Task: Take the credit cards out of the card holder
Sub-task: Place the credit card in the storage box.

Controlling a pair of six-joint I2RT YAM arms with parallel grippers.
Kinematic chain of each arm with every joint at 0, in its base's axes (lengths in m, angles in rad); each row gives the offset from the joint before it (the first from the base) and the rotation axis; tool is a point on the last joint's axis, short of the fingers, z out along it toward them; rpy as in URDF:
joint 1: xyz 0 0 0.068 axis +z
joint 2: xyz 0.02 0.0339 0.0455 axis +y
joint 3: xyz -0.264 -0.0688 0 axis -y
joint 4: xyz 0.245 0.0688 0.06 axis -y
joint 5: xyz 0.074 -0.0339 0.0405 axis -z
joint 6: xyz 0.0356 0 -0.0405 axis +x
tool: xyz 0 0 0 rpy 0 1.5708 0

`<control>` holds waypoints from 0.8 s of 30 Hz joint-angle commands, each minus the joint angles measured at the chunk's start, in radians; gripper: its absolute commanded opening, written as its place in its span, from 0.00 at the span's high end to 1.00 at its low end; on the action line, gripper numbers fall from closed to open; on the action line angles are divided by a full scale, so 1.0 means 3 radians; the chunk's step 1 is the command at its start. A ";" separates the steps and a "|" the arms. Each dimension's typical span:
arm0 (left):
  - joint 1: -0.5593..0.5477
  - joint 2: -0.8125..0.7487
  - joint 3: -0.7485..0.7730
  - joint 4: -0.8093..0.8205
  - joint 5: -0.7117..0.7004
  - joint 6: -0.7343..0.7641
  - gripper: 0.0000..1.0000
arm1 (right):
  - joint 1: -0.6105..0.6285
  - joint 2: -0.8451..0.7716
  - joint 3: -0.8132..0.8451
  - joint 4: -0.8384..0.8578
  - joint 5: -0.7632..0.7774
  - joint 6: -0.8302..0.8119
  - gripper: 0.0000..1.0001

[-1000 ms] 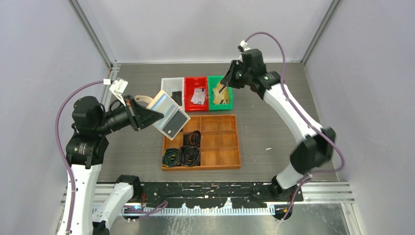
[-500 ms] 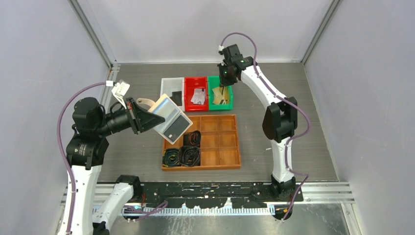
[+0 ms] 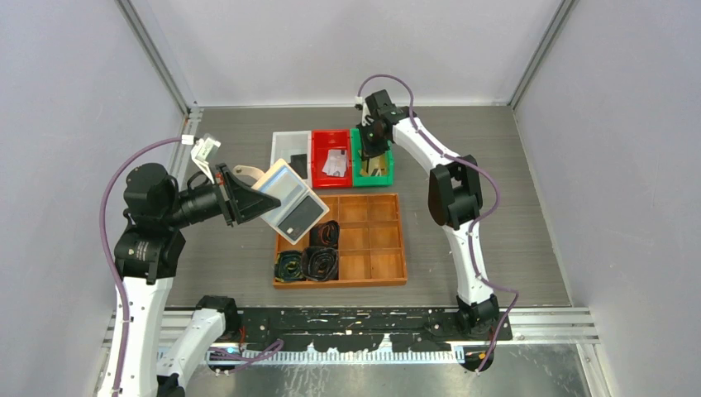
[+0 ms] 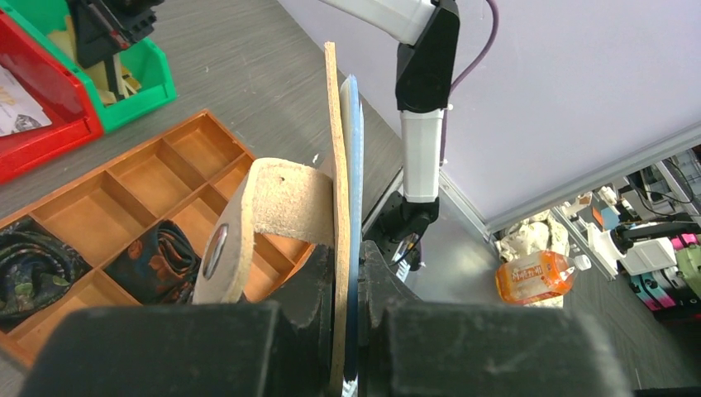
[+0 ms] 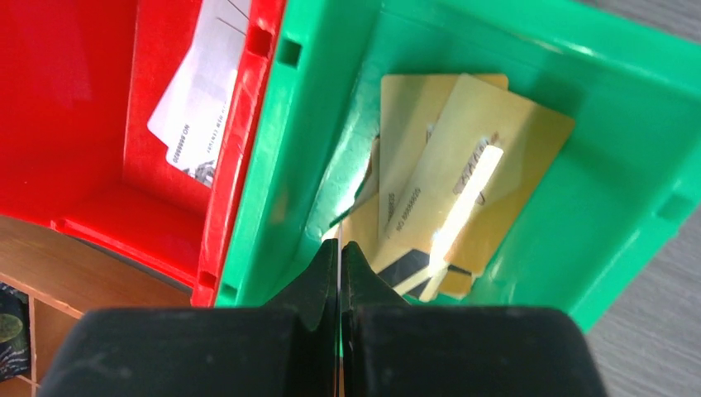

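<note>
Card holder (image 3: 285,198) is held up off the table by the L gripper (image 3: 258,195), in front of the white bin and overlapping the far-left corner of the wooden tray (image 3: 372,240) in the top view. Its jaws are clamped on the holder's edge. In the L wrist view the tan cover and pale blue inner leaf are seen edge-on, pinched btwn the black fingers (image 4: 306,289), w/ the strap tab (image 4: 273,198) curling off to the left. The holder is open and tilted, w/ its shiny inner pages facing up. A dark, card-shaped rectangle (image 3: 293,217) is seen on its lower page.

R gripper (image 5: 339,248) is pointed down into the green bin (image 5: 331,99), w/ its jaws pressed together. Whether a thin card is pinched there cannot be told. Gold cards (image 5: 463,190) are lying in a loose overlapping pile on the bin floor, just beyond the fingertips. A white card (image 5: 202,99) is leaning in the red bin (image 5: 240,165) next door. The white bin (image 3: 281,145) is set at the left of the row. Coiled belts (image 3: 318,260) are lying in the tray's near-left compartments.
</note>
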 commanded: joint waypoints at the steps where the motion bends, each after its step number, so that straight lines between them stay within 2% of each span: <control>1: 0.0003 -0.0013 0.0045 0.0287 0.0138 -0.0057 1.00 | 0.0023 0.0087 0.0276 0.0192 -0.0162 -0.0163 0.99; 7: 0.0003 0.0001 0.0038 0.0282 0.0143 -0.0014 1.00 | 0.0019 0.0153 0.0283 0.0306 -0.0197 -0.0216 0.96; 13: 0.0003 0.0093 -0.0055 0.0380 0.0013 0.0056 1.00 | 0.0019 0.0071 0.0180 0.0431 -0.0063 -0.0246 0.75; 19: 0.0003 0.0220 -0.0042 0.0449 0.0012 0.0050 1.00 | 0.0023 -0.0245 -0.0203 0.0771 0.0176 -0.0261 0.47; 24: -0.0001 0.0223 -0.0046 0.0417 0.0016 0.0084 1.00 | 0.0022 -0.0567 -0.0383 0.0912 0.0366 -0.0245 0.38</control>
